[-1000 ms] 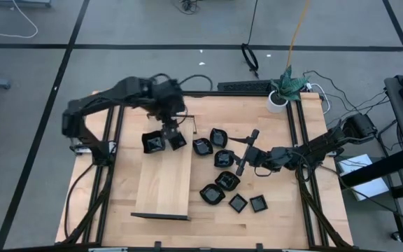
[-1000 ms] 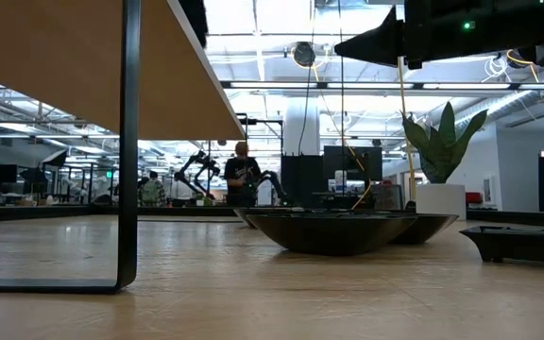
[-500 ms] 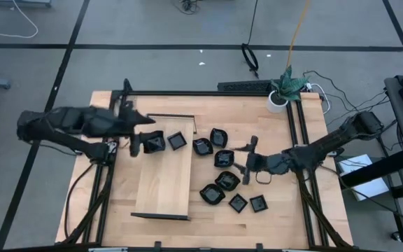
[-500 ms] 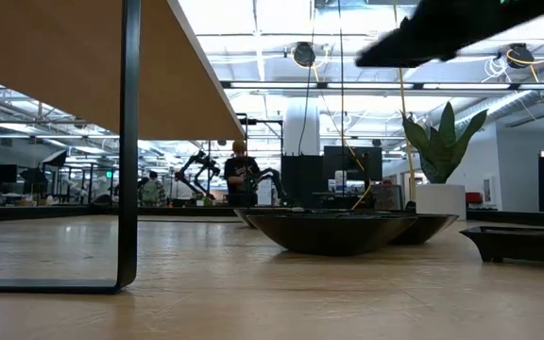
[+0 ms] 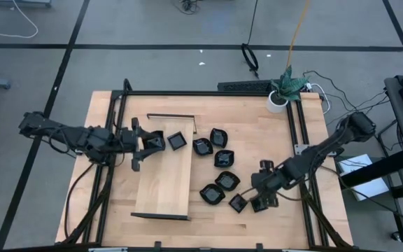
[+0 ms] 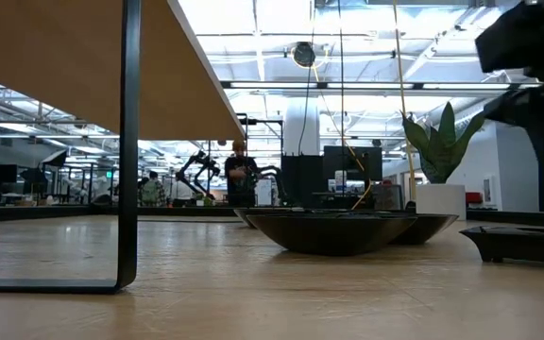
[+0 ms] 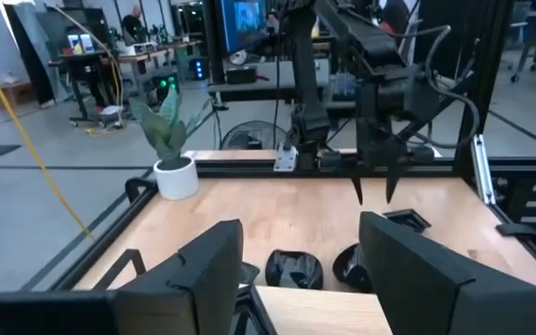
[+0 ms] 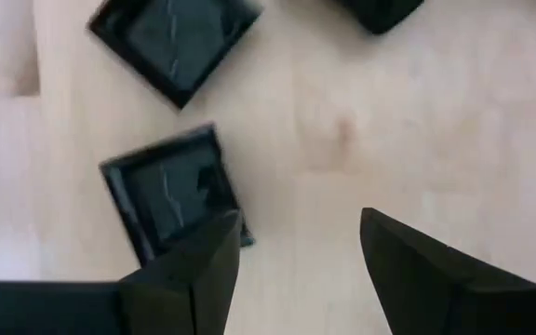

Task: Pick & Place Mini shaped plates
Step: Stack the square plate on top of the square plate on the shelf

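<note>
Hovering with fingers spread and empty, the right gripper [image 5: 261,198] is lining up over a square mini plate [image 8: 170,200] near the table's [image 5: 313,119] front right. Next it needs lowering to straddle that rim. The left gripper [image 5: 137,143], also spread and empty, is waiting beside two plates [image 5: 166,141] on the wooden board's [image 5: 163,185] far end.

Both arms matte black, slim jointed links, bulkier housings at joints. Black cables trail along right arm [image 5: 327,145]. Left arm [image 5: 68,134] same build. Each tool: two broad, flat, angular dark fingers [image 8: 186,279], plain faces, no markings visible. Left tool fingers [image 7: 408,270] identical in shape.
</note>
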{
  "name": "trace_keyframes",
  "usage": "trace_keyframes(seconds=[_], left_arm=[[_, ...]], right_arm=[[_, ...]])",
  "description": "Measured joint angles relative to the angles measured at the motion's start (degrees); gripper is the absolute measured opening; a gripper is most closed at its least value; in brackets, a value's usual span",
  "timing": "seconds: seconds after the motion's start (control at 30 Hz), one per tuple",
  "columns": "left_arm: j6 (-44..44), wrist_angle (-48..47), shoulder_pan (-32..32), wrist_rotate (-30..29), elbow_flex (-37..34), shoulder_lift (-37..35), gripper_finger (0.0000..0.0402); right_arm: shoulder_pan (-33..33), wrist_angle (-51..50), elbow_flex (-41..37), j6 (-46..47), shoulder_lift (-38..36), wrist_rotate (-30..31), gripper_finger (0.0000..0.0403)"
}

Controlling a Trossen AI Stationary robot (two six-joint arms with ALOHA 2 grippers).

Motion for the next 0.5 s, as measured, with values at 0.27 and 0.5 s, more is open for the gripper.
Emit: trace_keyframes(seconds=[0.27,0.5], left_arm=[[-1.42,0.09,0.00,-0.02,0.00,-0.05,0.0221],[-1.20,0.07,0.02,-0.02,0.00,-0.03,0.0221]], right_arm=[[1.99,14.52,-4.97,-2.42,3.00,-5.47,0.0180],[2.20,15.82,-7.96,-3.17,3.30,-5.84,0.0120]])
